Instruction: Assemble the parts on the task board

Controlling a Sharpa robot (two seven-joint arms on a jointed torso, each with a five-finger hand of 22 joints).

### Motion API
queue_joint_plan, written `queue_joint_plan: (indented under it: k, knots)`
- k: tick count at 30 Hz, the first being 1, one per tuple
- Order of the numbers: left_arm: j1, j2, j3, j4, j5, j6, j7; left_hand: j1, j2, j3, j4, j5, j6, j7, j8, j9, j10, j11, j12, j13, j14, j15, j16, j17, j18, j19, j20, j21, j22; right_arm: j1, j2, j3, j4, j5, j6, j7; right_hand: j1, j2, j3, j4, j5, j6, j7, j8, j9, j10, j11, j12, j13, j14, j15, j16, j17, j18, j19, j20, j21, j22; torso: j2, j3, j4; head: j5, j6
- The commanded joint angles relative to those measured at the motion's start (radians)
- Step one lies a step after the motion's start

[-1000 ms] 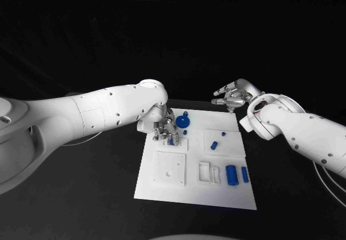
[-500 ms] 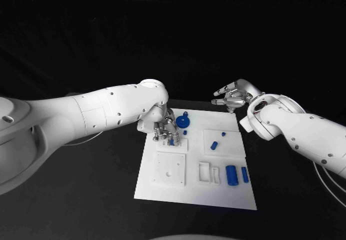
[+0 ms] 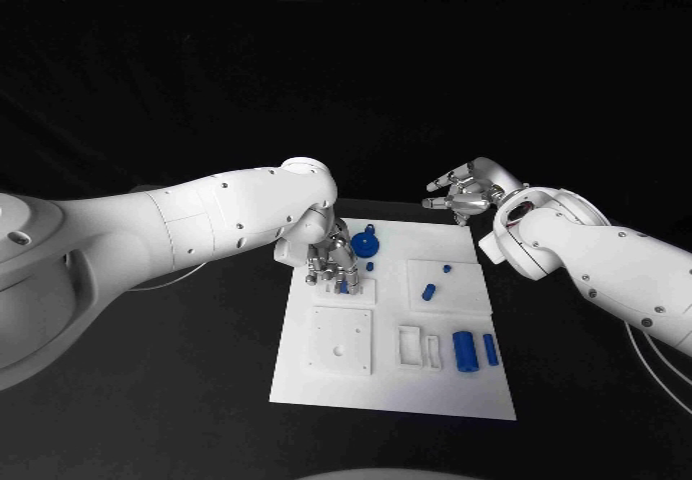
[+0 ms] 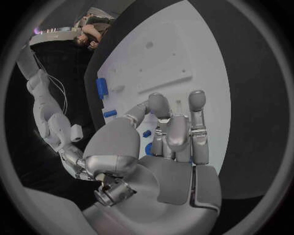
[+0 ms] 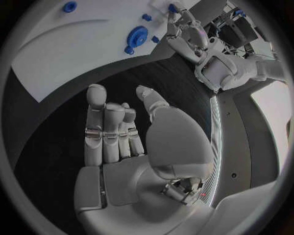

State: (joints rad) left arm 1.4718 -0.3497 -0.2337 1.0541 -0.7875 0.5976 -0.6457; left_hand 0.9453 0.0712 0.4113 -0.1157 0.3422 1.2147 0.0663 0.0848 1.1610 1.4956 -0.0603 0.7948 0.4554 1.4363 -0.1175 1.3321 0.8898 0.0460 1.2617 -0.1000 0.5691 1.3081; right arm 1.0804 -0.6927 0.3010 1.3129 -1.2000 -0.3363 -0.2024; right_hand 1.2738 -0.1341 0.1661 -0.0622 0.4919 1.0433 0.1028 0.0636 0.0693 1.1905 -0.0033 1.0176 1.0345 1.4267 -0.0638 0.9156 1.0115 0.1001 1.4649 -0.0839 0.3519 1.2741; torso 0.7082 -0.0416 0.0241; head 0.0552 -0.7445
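The white task board [image 3: 389, 385] lies in the middle of the black table. My left hand [image 3: 329, 262] reaches down over its far left part, fingertips on a small raised white square [image 3: 358, 293]. It pinches a small blue part [image 3: 342, 285], seen at its fingertips in the right wrist view [image 5: 173, 8]. A blue gear-like disc [image 3: 365, 242] sits just beyond the hand. My right hand [image 3: 459, 196] hovers off the board's far right corner, fingers apart and holding nothing. Two blue cylinders [image 3: 463, 350] lie at the board's near right.
Small blue pegs stand on the board at mid-right [image 3: 428, 291] and beside the disc [image 3: 371, 265]. A white square plate [image 3: 340, 338] and two white blocks [image 3: 408, 343] sit on the near half. Black table surrounds the board.
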Motion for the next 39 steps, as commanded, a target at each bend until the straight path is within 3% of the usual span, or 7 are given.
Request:
queue_joint_plan:
  k: [1, 6, 29, 32, 37, 39]
  knots:
    - [-0.012, 0.006, -0.006, 0.003, 0.023, 0.05, -0.008, 0.037, 0.053, -0.001, 0.011, -0.019, 0.182, -0.132, 0.003, 0.0, 0.015, -0.039, 0.006, 0.002, 0.003, -0.002, 0.005, 0.001, 0.015, 0.004, 0.003, 0.002, 0.017, -0.001, 0.0, 0.0, 0.001, -0.008, 0.002, 0.004, -0.009, 0.003, 0.002, -0.002, 0.005, 0.007, 0.002, -0.001, -0.001, -0.007, 0.0, -0.004, 0.0, 0.001, -0.007, -0.004, 0.0, 0.014, 0.041, -0.005, -0.005, 0.001, 0.0, -0.0002, 0.0003, 0.0, 0.001]
    - [-0.012, 0.009, -0.006, -0.004, 0.022, 0.034, -0.005, 0.038, 0.059, -0.007, 0.026, -0.041, 0.182, -0.132, 0.003, 0.001, 0.015, -0.039, 0.006, 0.003, 0.004, -0.002, 0.005, 0.002, 0.017, 0.005, 0.004, 0.002, 0.017, -0.001, 0.001, 0.0, 0.001, -0.008, 0.002, 0.004, -0.009, 0.003, 0.002, -0.002, 0.005, 0.007, 0.002, -0.001, -0.001, -0.007, 0.0, -0.004, 0.0, 0.001, -0.007, -0.004, 0.0, 0.014, 0.041, -0.005, -0.005, 0.001, 0.0, -0.0005, -0.0003, 0.0, 0.002]
    - [-0.012, 0.025, -0.006, -0.042, 0.028, 0.056, -0.013, 0.039, 0.059, -0.01, 0.031, -0.048, 0.183, -0.132, 0.004, 0.003, 0.015, -0.04, 0.006, 0.006, 0.004, -0.003, 0.004, 0.004, 0.016, 0.006, 0.004, 0.001, 0.017, -0.002, 0.004, 0.0, -0.001, -0.008, 0.003, 0.005, -0.011, 0.003, 0.008, -0.007, 0.005, 0.009, 0.001, -0.001, -0.001, -0.007, 0.0, -0.004, 0.0, 0.001, -0.007, -0.005, -0.001, 0.014, 0.041, -0.005, -0.004, 0.002, 0.0, 0.0003, 0.0003, -0.002, 0.002]
    - [-0.012, 0.028, -0.006, -0.049, 0.035, 0.067, -0.017, 0.035, 0.063, -0.015, 0.04, -0.07, 0.183, -0.132, 0.004, 0.002, 0.015, -0.039, 0.006, 0.006, 0.004, -0.002, 0.005, 0.005, 0.016, 0.005, 0.004, 0.001, 0.017, -0.002, 0.004, 0.0, 0.0, -0.008, 0.003, 0.004, -0.011, 0.003, 0.008, -0.007, 0.005, 0.009, 0.001, -0.001, -0.001, -0.007, 0.0, -0.004, 0.0, 0.001, -0.007, -0.005, -0.001, 0.014, 0.041, -0.005, -0.004, 0.002, 0.0, 0.0002, 0.0001, -0.002, 0.003]
    - [-0.013, 0.035, -0.006, -0.061, 0.051, 0.085, -0.023, 0.036, 0.062, -0.018, 0.041, -0.074, 0.183, -0.132, 0.003, 0.002, 0.015, -0.039, 0.006, 0.007, 0.004, -0.002, 0.005, 0.005, 0.016, 0.005, 0.004, 0.0, 0.017, -0.002, 0.004, 0.0, 0.001, -0.008, 0.003, 0.004, -0.011, 0.003, 0.008, -0.007, 0.005, 0.009, 0.001, -0.001, -0.001, -0.007, 0.0, -0.004, 0.0, 0.001, -0.007, -0.005, -0.001, 0.014, 0.041, -0.005, -0.004, 0.002, 0.0, -0.0004, -0.0009, -0.001, 0.002]
    - [-0.014, 0.037, -0.006, -0.067, 0.062, 0.094, -0.028, 0.034, 0.066, -0.024, 0.049, -0.096, 0.183, -0.132, 0.003, 0.0, 0.015, -0.039, 0.005, 0.007, 0.003, -0.002, 0.004, 0.006, 0.015, 0.005, 0.004, 0.0, 0.017, -0.002, 0.004, 0.0, 0.001, -0.008, 0.004, 0.004, -0.011, 0.003, 0.008, -0.007, 0.005, 0.009, 0.001, -0.001, -0.001, -0.007, 0.0, -0.004, 0.0, 0.001, -0.007, -0.005, -0.001, 0.014, 0.041, -0.005, -0.004, 0.002, 0.0, -0.0002, -0.0005, -0.002, 0.002]
